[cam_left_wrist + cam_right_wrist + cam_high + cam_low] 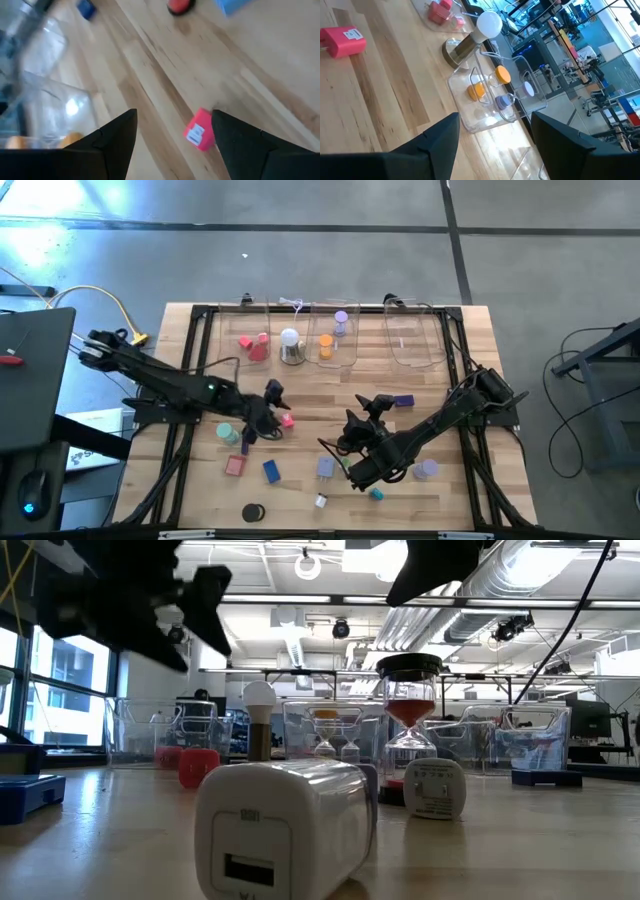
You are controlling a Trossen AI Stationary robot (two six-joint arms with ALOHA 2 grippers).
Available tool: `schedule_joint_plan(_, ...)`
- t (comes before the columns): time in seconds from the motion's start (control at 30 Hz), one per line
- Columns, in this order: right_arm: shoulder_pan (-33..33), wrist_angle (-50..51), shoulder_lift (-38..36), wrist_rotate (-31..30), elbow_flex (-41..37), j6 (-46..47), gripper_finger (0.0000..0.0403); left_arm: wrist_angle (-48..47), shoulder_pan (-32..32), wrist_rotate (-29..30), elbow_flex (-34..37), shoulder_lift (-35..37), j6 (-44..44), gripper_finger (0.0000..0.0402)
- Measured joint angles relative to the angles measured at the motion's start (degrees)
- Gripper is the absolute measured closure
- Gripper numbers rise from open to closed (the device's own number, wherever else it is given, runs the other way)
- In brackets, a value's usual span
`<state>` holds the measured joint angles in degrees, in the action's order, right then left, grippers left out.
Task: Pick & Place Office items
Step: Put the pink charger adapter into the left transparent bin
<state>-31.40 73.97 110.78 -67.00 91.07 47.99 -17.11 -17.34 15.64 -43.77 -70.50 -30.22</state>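
The left gripper (pixel 277 410) hangs over the middle of the wooden table (pixel 460 490), its two fingers spread wide with nothing between them. A small pink block (pixel 199 130) lies on the boards well below the fingers, touching neither of them. On the far side of this claw from the other arm sit a teal cylinder (pixel 227 432), a pink square piece (pixel 235 466) and a blue block (pixel 271 471).

Across the table, the right gripper (pixel 372 406) is also spread wide and holds nothing. Just beside it lies a purple block (pixel 403 400). Ahead of it stands the white dome on a brassy base (pixel 470 37), and past that a clear tray (pixel 492 107) holding orange and lilac hourglass-like pieces (pixel 490 85). A red piece (pixel 439 11) rests in the next tray along.
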Motion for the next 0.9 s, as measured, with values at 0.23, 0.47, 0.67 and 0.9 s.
schedule_joint_plan(0.23,0.00,-0.14,0.00,0.81,0.00,0.02,0.0168,0.00,1.60,0.02,0.00,-7.41,0.08,0.0156)
schedule_joint_plan(0.47,0.00,-0.30,0.00,0.98,0.00,0.02,0.0168,0.01,3.18,-0.49,0.00,-11.76,1.60,0.0156)
schedule_joint_plan(0.67,0.04,-0.47,0.00,0.98,0.00,-0.07,0.0168,0.03,4.17,-0.55,0.00,-15.03,2.13,0.0156)
schedule_joint_plan(0.9,0.04,-0.60,0.00,0.98,0.00,-0.17,0.0168,1.52,4.09,-0.57,0.00,-17.42,-2.17,0.0156)
